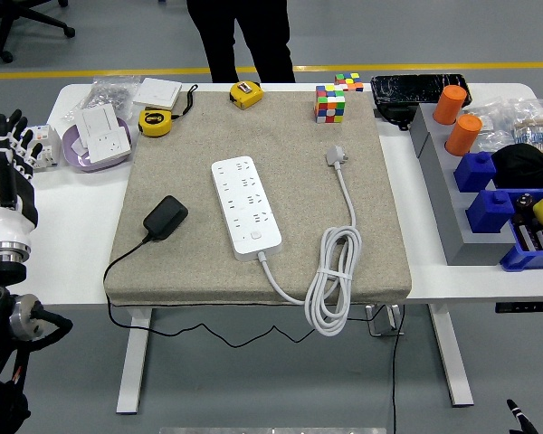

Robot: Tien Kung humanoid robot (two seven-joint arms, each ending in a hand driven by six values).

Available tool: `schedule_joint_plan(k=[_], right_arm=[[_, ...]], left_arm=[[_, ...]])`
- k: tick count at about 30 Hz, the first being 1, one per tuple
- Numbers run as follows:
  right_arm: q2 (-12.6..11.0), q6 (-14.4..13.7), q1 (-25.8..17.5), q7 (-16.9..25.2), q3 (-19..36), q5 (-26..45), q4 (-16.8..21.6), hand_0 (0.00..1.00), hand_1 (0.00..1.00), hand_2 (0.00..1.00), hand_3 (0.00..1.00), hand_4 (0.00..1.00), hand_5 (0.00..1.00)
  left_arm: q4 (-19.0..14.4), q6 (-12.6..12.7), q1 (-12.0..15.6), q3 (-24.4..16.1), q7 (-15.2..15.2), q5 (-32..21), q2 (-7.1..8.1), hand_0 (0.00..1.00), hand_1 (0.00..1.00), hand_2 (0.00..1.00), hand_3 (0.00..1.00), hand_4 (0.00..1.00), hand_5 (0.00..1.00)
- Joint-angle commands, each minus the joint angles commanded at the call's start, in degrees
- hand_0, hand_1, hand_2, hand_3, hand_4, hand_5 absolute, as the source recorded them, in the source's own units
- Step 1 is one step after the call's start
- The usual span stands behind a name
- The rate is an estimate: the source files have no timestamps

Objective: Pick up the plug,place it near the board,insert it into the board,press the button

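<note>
The black plug (166, 217) lies flat on the left part of the beige mat (190, 127), its thin black cord running off the mat's front edge. The white power board (245, 206) lies in the mat's middle, with its button (254, 237) near the front end. My left hand (7, 145) is raised at the far left edge, well away from the plug, fingers spread and holding nothing. Only a dark tip of the right arm (516, 415) shows at the bottom right corner.
The board's white cable (331, 271) lies coiled front right, ending in a white plug (336, 155). Two tape measures (154, 122), a colour cube (328, 102), a purple bowl (92, 154) and blue bins (498, 203) ring the mat. A person's legs (240, 41) stand at the far side.
</note>
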Motion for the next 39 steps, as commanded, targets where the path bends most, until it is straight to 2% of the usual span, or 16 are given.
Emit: schedule_joint_plan(k=[2,5,10,13,18,25,35,39], right_arm=[[0.11,0.05,0.12,0.05,-0.50,0.23,0.00,0.959,0.836,0.765,0.786,0.998,0.998],[0.16,0.12,-0.11,0.21,-1.64,0.70,0.00,0.959,0.836,0.765,0.786,0.998,0.998],[-0.44,0.10,-0.91,0.32,-2.97,0.80,0.00,0.960,0.836,0.766,0.787,0.998,0.998],[-1.48,0.35,-0.55,0.48,-5.07,1.67,0.00,0.959,0.838,0.777,0.795,0.998,0.998],[-3.95,0.66,1.32,0.70,-9.47,3.32,0.00,0.959,0.838,0.777,0.795,0.998,0.998],[-5.92,0.52,2.83,1.70,-15.18,6.22,0.00,0.959,0.846,0.796,0.812,0.998,0.998],[-7.76,-0.63,4.17,5.43,-32.06,19.02,0.50,0.960,0.848,0.797,0.814,0.998,0.998],[-8.98,-1.02,4.76,5.45,-33.43,18.71,1.83,0.961,0.848,0.800,0.818,0.998,0.998]], left_arm=[[-0.19,-0.09,0.87,-0.26,0.10,-1.57,0.43,0.880,0.911,0.876,0.878,0.998,0.998],[-0.28,-0.24,1.91,-0.27,0.53,-0.99,0.91,0.880,0.911,0.876,0.878,0.998,0.998],[-0.50,0.06,3.02,0.19,1.67,3.42,0.92,0.875,0.901,0.870,0.872,0.998,0.998],[-1.09,0.32,3.51,0.59,2.38,6.57,1.11,0.868,0.899,0.864,0.870,0.998,0.998],[-1.71,0.61,4.05,1.17,3.11,8.54,1.82,0.868,0.899,0.864,0.870,0.998,0.998],[-1.95,0.69,3.66,1.13,3.70,9.83,2.98,0.867,0.897,0.859,0.866,0.998,0.998],[-2.48,1.01,1.77,1.75,4.28,11.86,4.50,0.866,0.897,0.859,0.865,0.998,0.998],[-2.29,1.46,1.04,2.10,4.42,13.15,4.93,0.863,0.897,0.859,0.865,0.998,0.998]])
